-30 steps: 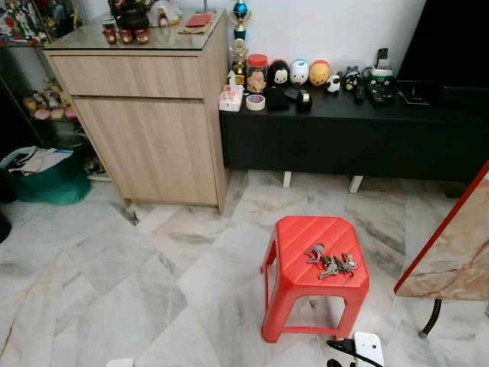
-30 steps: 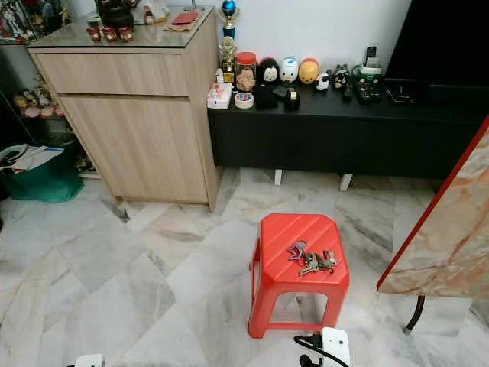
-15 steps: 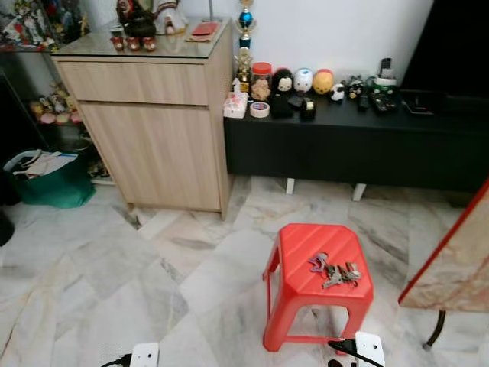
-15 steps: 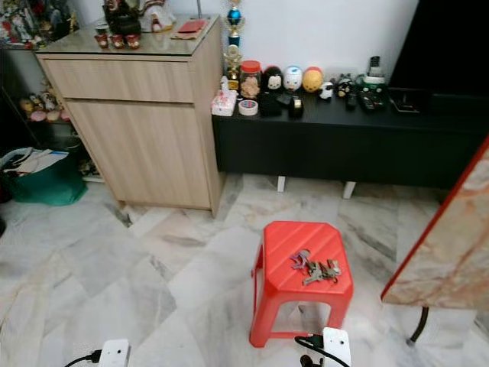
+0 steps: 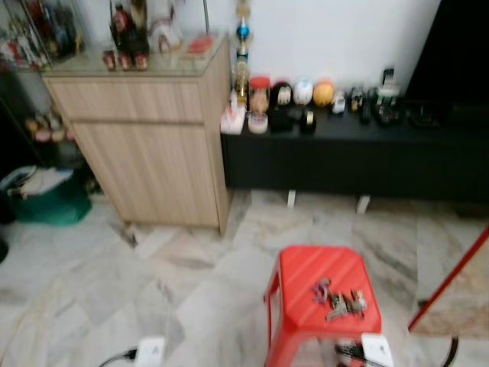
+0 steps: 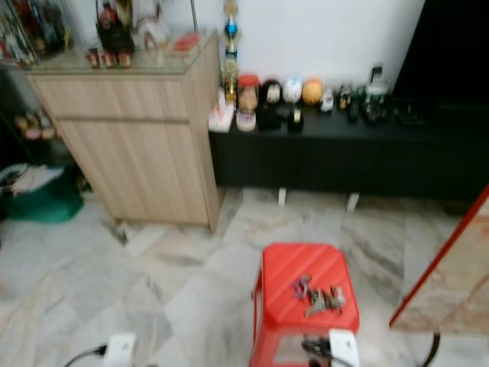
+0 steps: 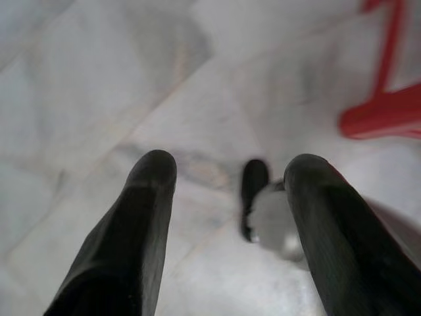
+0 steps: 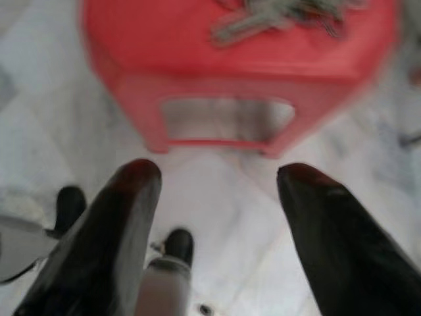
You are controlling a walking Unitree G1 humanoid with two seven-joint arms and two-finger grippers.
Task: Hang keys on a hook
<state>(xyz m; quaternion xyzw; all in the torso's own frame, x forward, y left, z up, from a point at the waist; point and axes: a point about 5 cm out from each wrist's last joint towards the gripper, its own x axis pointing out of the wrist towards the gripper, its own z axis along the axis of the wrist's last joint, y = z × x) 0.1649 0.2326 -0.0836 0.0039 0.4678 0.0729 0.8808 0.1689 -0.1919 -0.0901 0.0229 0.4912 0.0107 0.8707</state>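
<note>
The whole head view has slid since a moment ago: the red stool [image 5: 318, 304] now sits lower and partly cut by the picture's bottom edge, and the wooden cabinet [image 5: 145, 138] and black bench [image 5: 359, 149] look blurred, so the camera is moving while the things themselves have kept their places. That reads as the robot walking or bending in toward the stool, not as any handling yet. The keys [image 5: 337, 300] lie in a loose bunch on the stool's top, toward its right edge and near the front, untouched by either arm. The right gripper [image 8: 217, 191] hangs low in front of the stool with its two black fingers spread apart and nothing between them; past them the right wrist view shows the stool's front side and the keys on the seat above. The left gripper [image 7: 230, 178] also hangs with its fingers parted and empty, over the marble floor [image 5: 99, 283] beside the stool's leg. No hook can be made out in these pictures, so the task appears to be at its very start: the approach is closing, and the pick-up of the keys, most likely by the right gripper since it is nearer, is not yet begun.
</note>
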